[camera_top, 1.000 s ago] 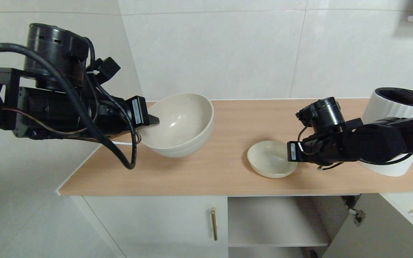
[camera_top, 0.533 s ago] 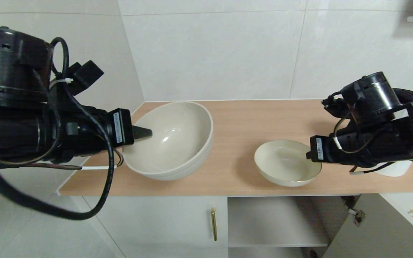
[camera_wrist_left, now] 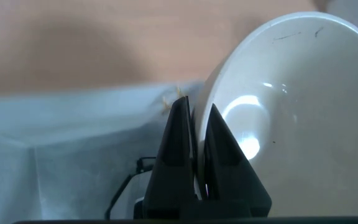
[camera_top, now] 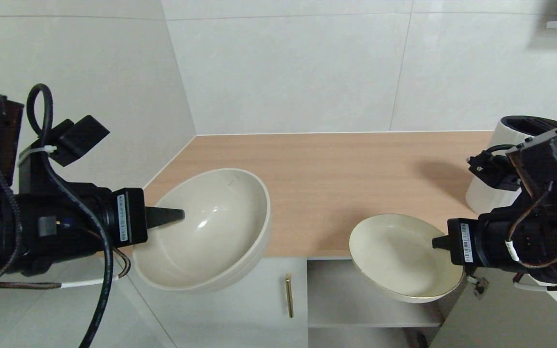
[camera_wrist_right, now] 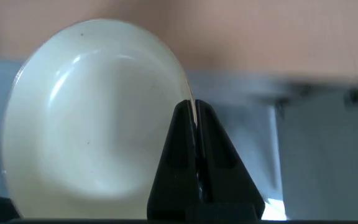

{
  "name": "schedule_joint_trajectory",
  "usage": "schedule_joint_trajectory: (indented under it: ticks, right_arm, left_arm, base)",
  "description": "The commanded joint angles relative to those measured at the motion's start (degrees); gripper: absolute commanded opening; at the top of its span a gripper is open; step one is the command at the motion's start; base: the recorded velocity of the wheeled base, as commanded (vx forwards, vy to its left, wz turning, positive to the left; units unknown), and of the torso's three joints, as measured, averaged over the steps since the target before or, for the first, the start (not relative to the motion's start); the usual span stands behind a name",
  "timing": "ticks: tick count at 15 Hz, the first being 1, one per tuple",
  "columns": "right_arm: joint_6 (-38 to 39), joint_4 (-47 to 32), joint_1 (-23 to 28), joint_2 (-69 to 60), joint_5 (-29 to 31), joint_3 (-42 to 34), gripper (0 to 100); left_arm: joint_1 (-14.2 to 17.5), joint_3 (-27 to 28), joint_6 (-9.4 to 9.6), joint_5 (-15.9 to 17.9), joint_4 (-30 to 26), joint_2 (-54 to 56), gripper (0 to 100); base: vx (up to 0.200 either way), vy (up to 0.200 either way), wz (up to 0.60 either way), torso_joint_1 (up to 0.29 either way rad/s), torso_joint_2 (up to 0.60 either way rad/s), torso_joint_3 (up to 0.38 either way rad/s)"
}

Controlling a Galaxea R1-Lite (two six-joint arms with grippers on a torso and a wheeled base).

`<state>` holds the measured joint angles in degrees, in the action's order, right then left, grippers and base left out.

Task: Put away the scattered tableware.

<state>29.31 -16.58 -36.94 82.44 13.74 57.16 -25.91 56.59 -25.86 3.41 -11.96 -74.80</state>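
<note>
A large cream bowl (camera_top: 211,232) hangs in the air off the counter's front left corner, tilted. My left gripper (camera_top: 174,215) is shut on its rim; in the left wrist view the fingers (camera_wrist_left: 185,134) pinch the wall of the large bowl (camera_wrist_left: 291,118). A smaller cream bowl (camera_top: 399,256) hangs in front of the open cupboard bay, past the counter's front edge. My right gripper (camera_top: 437,241) is shut on its rim. The right wrist view has the small bowl (camera_wrist_right: 92,118) tilted, its edge between the fingers (camera_wrist_right: 194,137).
The wooden counter (camera_top: 336,179) runs along a tiled wall. A white ribbed container (camera_top: 491,193) stands at its right end. Below are a closed cupboard door with a brass handle (camera_top: 288,302) and an open bay with a shelf (camera_top: 370,304).
Both arms have pulled back toward me, carrying the bowls off the counter. The large bowl has gone from above the counter to past its front edge, as has the small bowl.
</note>
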Motion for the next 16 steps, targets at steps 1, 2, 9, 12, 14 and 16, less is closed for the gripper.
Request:
schedule_joint_trajectory:
  ticks: [1,2,9,12,14,16]
  right_arm:
    - [0.2,0.0,-0.4,-1.2,0.1,-1.6,0]
    - [0.6,0.0,-0.4,-1.4,0.1,-1.7,0]
    - [0.8,0.1,-0.4,-1.1,0.0,-3.5,0]
    - [0.8,0.9,-0.5,-0.8,0.0,-3.4,0]
    - [0.8,2.0,-0.4,0.2,0.0,-3.8,0]
    - [0.9,2.0,-0.5,1.0,0.1,-3.8,0]
  left_arm:
    - [-0.1,-0.3,0.02,0.0,0.0,-0.2,0]
    - [-0.1,-0.3,0.02,0.1,0.0,-0.4,0]
    - [-0.2,-0.5,0.02,0.2,0.0,-1.2,0]
    - [-0.2,-0.7,0.02,0.3,0.0,-2.3,0]
    - [-0.3,-0.9,0.02,0.2,0.0,-2.8,0]
    - [-0.3,-0.8,0.02,0.2,0.0,-2.9,0]
  base:
    - [-0.2,0.0,0.0,0.002,0.0,0.002]
    - [-0.2,0.0,0.0,-0.012,-0.01,0.002]
    - [-0.143,0.0,0.0,0.0,0.0,0.004]
    - [0.0,0.0,0.0,0.0,0.0,0.0]
    - [0.0,0.0,0.0,0.0,0.0,0.0]
    - [0.0,0.0,0.0,0.0,0.0,0.0]
